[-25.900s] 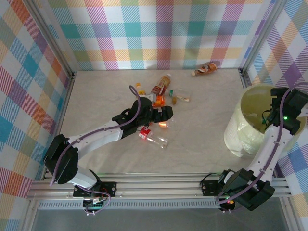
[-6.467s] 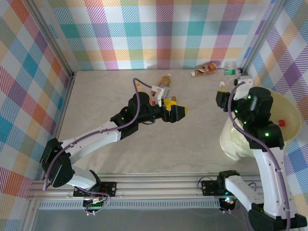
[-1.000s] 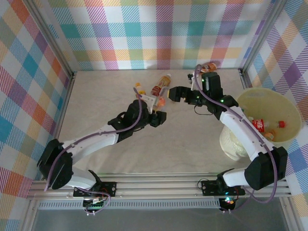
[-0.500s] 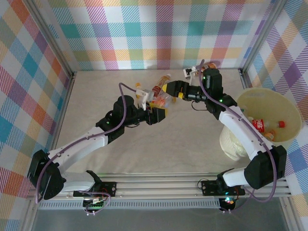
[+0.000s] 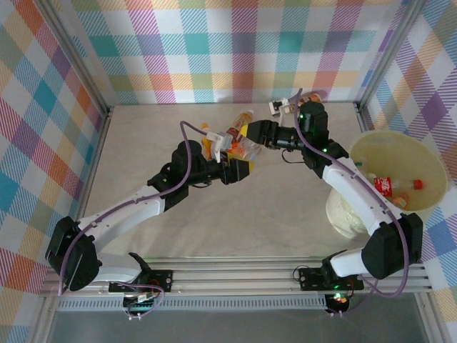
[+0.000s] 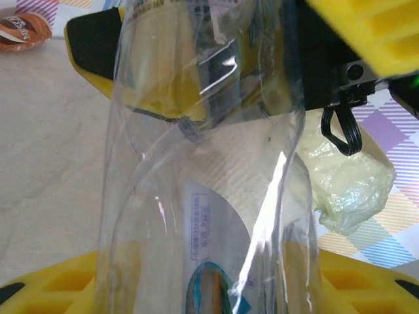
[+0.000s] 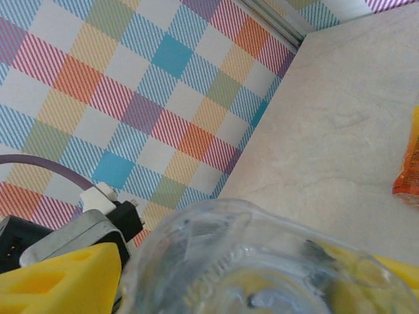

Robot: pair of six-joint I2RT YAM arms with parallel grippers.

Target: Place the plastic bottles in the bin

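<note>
The left hand [image 5: 227, 158] is clenched on a clear bottle [image 5: 247, 148] over the middle of the surface [image 5: 157, 150]. In the left wrist view the bottle is so near that both its ends are cut off by the frame. A white label shows through its wall, the print too blurred to read. The hand's yellow fingers [image 6: 59, 281] flank the bottle at 7 and 5 o'clock.

At 11 o'clock from that hand lies an orange-capped bottle [image 5: 207, 133], partly hidden by the arm's cable. At 12 o'clock a brown bottle [image 5: 240, 124] lies on the surface, its near end covered by the held bottle.

The right hand [image 5: 257, 136] meets the clear bottle from 2 o'clock, with a yellow finger on either side of its far end. In the right wrist view the bottle's rounded end sits low in the frame between those fingers. Whether they squeeze it or merely flank it cannot be told. A second brown bottle [image 5: 312, 98] lies by the back wall, mostly hidden behind the right wrist.

The bin [image 5: 400, 151] stands at the surface's 3 o'clock edge, well apart from the held bottle. The right forearm crosses its near-left side. Inside lie a red-labelled bottle [image 5: 384, 185] and, just beside it, a pale orange bottle.
</note>
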